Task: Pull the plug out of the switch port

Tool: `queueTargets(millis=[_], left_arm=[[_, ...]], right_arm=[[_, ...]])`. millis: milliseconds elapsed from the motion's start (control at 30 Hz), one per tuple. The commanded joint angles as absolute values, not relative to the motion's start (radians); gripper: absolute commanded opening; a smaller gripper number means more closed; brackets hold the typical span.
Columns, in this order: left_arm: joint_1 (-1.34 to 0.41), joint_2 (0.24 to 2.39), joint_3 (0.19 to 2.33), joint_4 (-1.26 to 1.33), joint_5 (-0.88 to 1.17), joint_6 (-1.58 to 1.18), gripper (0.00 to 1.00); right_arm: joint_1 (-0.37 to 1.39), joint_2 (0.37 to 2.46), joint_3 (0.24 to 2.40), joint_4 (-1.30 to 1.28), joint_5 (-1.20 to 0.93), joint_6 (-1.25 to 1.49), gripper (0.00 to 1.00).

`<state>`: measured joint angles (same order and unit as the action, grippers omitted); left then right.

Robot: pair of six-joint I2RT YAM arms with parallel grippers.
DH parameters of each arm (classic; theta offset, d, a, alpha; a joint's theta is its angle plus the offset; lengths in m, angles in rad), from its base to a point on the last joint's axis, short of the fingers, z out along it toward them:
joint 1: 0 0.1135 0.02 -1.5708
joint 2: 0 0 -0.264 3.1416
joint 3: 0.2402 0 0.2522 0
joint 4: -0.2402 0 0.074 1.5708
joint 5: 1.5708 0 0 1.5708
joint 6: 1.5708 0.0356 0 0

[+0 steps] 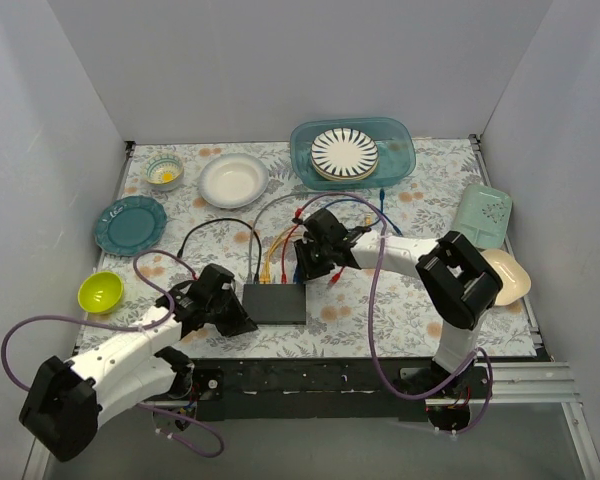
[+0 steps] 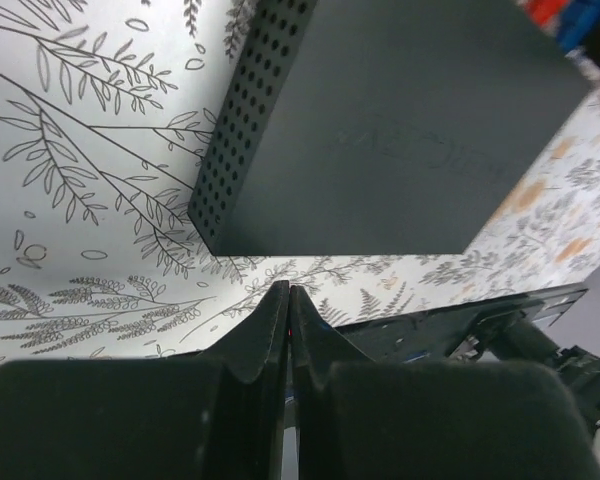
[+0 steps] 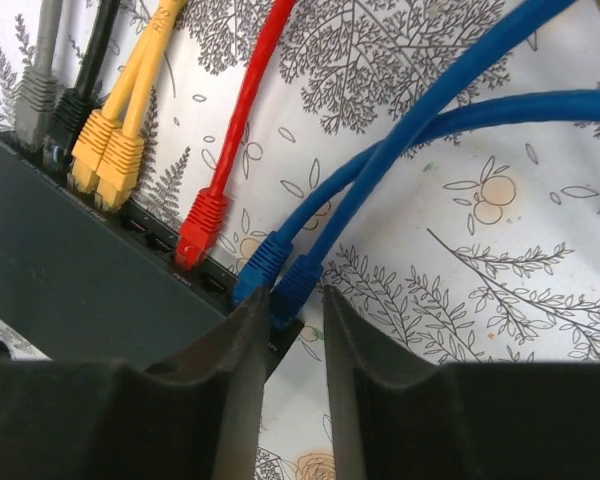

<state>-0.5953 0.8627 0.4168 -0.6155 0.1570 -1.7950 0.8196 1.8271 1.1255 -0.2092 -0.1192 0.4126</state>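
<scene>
Top view: the switch (image 1: 275, 302) lies flat on the flowered worktop (image 1: 400, 310), toward 6 o'clock from its middle. The left claw (image 1: 238, 318) sits at the switch's 9 o'clock side, right against it. The right claw (image 1: 308, 268) hangs over the 1 o'clock corner, where coloured cables (image 1: 270, 258) leave the far edge.

Left wrist view: the left claw (image 2: 288, 295) is pressed together, its two fingers meeting with nothing between them. The switch (image 2: 400, 130) fills the 12 to 2 o'clock part, and its perforated side wall faces 9 o'clock.

Right wrist view: the switch (image 3: 70, 260) runs from 9 toward 6 o'clock. Along its socket edge sit a grey plug (image 3: 37, 95), a black plug (image 3: 75, 110), two yellow plugs (image 3: 110, 155), a red plug (image 3: 202, 225), a blue plug (image 3: 263, 265) and the end blue plug (image 3: 300, 280). All are seated. The right claw (image 3: 297, 300) is slightly spread. The end blue plug lies at the mouth of its gap, but I cannot tell whether the fingers (image 3: 242, 345) touch it.
</scene>
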Motion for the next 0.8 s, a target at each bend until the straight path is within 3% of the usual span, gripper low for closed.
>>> queueTargets(millis=[0,200,300,500,767], left_arm=[[-0.612,1.015,0.425,-0.572,0.206,-1.786,0.00],[-0.612,1.117,0.472,-0.598,0.094,-1.819,0.00],[-0.612,1.181,0.511,-0.589,0.069,-1.804,0.00],[-0.611,1.367,0.610,-0.529,0.074,-1.761,0.00],[-0.588,1.569,0.859,-0.564,0.012,-1.689,0.00]], right_arm=[[0.833,1.781,1.043,-0.207,-0.144,0.393,0.29],[0.911,1.726,0.942,-0.193,-0.155,0.391,0.15],[0.951,1.677,0.887,-0.177,-0.158,0.431,0.15],[1.038,1.582,0.788,-0.160,-0.164,0.506,0.16],[1.094,1.566,0.938,-0.317,-0.036,0.454,0.25]])
